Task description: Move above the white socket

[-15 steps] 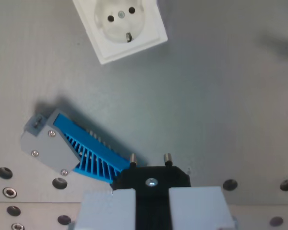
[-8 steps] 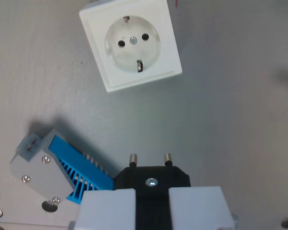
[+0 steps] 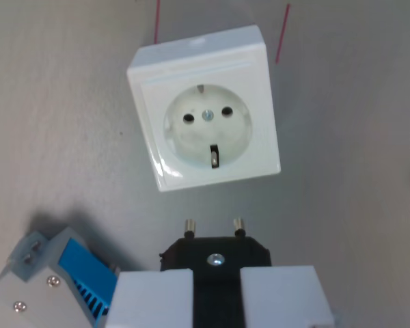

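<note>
The white socket (image 3: 206, 116) is a square box lying on the grey table, in the upper middle of the wrist view, slightly rotated, with two round holes and a centre screw. My gripper (image 3: 216, 287) is at the bottom middle, its two white fingers (image 3: 154, 301) shut on a black plug (image 3: 215, 254). The plug's two metal pins point up the picture toward the socket's lower edge, a small gap below it.
A grey and blue finned part (image 3: 51, 277) lies on the table at the bottom left, partly behind my left finger. Two thin red lines (image 3: 282, 33) show on the table above the socket.
The camera has moved forward: the socket has shifted down and toward the centre and looks larger. The grey and blue part now appears closer to the bottom left edge. The plug stays held.
</note>
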Action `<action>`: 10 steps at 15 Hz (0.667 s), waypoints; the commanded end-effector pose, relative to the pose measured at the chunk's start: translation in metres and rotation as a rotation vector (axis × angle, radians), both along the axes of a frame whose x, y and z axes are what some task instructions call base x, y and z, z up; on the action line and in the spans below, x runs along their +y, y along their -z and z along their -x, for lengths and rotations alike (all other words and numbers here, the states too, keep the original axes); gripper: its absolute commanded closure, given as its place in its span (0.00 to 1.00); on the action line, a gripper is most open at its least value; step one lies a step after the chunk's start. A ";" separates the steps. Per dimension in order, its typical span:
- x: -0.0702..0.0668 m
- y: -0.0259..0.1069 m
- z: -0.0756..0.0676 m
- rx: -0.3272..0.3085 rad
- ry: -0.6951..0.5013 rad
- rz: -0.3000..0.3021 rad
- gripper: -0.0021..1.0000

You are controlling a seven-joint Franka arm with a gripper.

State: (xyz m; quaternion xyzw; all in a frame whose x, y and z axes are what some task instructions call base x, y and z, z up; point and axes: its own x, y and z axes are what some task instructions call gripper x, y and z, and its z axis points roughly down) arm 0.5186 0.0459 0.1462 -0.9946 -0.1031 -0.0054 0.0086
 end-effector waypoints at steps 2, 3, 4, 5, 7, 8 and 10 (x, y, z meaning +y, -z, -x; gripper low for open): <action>0.003 0.013 -0.011 -0.004 -0.122 -0.025 1.00; 0.003 0.015 -0.013 -0.005 -0.124 -0.025 1.00; 0.004 0.018 -0.014 -0.006 -0.128 -0.025 1.00; 0.005 0.021 -0.015 -0.007 -0.132 -0.025 1.00; 0.006 0.026 -0.018 -0.002 -0.133 -0.025 1.00; 0.006 0.028 -0.020 0.000 -0.136 -0.025 1.00; 0.007 0.032 -0.022 0.006 -0.134 -0.023 1.00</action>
